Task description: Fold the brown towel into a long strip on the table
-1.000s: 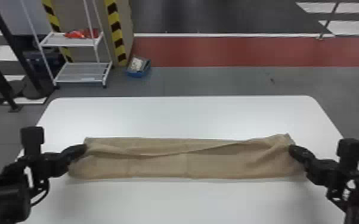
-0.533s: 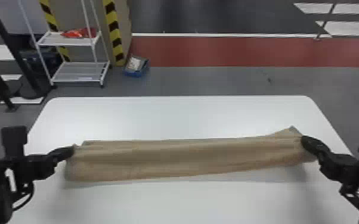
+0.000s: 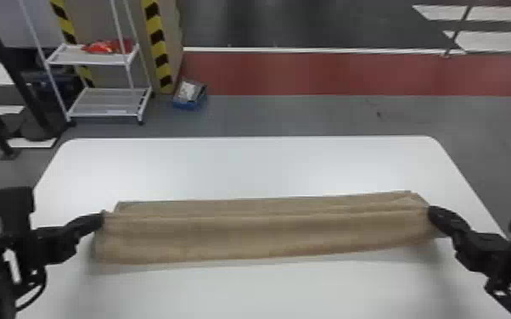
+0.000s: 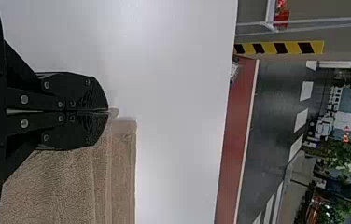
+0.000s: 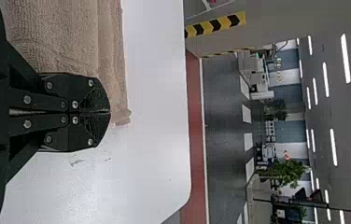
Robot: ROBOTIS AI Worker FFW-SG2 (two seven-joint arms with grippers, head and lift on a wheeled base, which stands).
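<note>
Two ends of the brown towel (image 3: 263, 235) are pinched over there, the left gripper (image 3: 101, 221) with its fingers closed on one, the right gripper (image 3: 433, 213) likewise on the other, its length stretched across the white table (image 3: 267, 165).

White two-tier rack (image 3: 104, 102) stands on grey floor (image 3: 293, 116); red floor band (image 3: 331, 74) behind; ceiling strip lights (image 5: 345, 63) lit.
</note>
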